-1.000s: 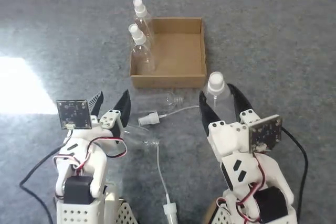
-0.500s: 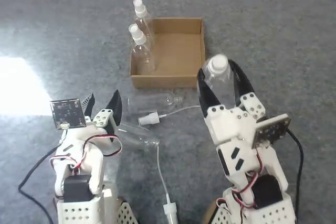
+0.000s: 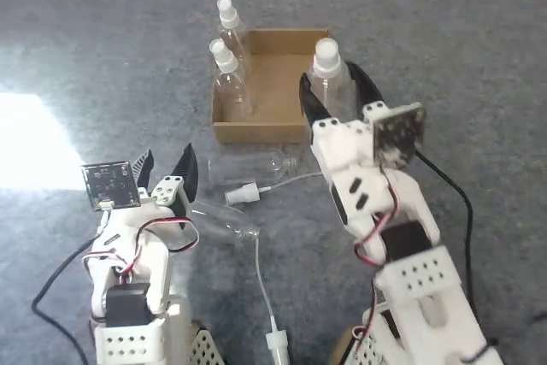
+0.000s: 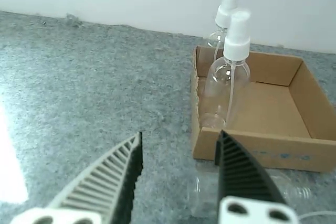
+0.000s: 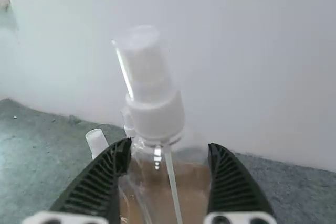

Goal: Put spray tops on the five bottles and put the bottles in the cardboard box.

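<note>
Over the right side of the box [image 3: 272, 132], the right claw [image 3: 330, 97] grips a clear bottle [image 3: 329, 74] upright by its body, the white spray top already on and pointing up. From the right wrist camera, the two black fingers [image 5: 102, 174] press against the bottle's shoulders on either side, just under the white collar of the top [image 5: 152, 95]. Whether the bottle's base touches the box floor is hidden.

A second bottle [image 3: 231, 87] with its top on stands inside the box against the left wall. A third topped bottle [image 3: 233, 33] stands right behind it at the far left corner; I cannot tell whether it is inside the box or just outside.

On the grey table [image 3: 102, 57], an open bottle [image 3: 256, 162] lies on its side just in front of the box. Beside it lies a loose top [image 3: 242, 193] with its thin tube. Another open bottle [image 3: 224, 221] lies next to the left claw [image 3: 168, 165], which hangs low over the table with its fingers spread wide and nothing between them. One more loose top [image 3: 275, 344] lies near the table's front edge, between the two arm bases.
</note>
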`<state>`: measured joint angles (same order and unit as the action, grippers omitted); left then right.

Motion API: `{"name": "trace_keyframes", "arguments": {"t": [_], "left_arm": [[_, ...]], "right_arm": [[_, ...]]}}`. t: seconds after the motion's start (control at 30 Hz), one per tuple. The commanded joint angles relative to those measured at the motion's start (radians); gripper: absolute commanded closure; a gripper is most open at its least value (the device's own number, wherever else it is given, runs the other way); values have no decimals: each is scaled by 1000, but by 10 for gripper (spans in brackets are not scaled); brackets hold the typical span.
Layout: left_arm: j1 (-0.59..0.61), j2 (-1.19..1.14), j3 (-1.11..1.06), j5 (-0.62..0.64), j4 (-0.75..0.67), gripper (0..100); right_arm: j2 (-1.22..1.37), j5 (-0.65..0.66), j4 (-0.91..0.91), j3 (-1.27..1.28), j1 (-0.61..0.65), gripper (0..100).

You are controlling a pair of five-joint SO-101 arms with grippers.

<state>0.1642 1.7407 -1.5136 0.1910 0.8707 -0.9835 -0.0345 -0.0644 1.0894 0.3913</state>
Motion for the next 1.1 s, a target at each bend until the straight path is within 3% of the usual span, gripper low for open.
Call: {"name": "trace_keyframes", "arguments": {"t": [0.0, 0.57, 1.07], "left_arm": [[6, 9, 8, -9, -25, 791], [8, 9, 8, -11, -25, 791], [8, 9, 8, -11, -25, 791]], "right_arm": [[151, -2, 91, -120, -7, 945], [717, -8, 495, -285, -10, 946], [1168, -9, 516, -649, -15, 946]]}}
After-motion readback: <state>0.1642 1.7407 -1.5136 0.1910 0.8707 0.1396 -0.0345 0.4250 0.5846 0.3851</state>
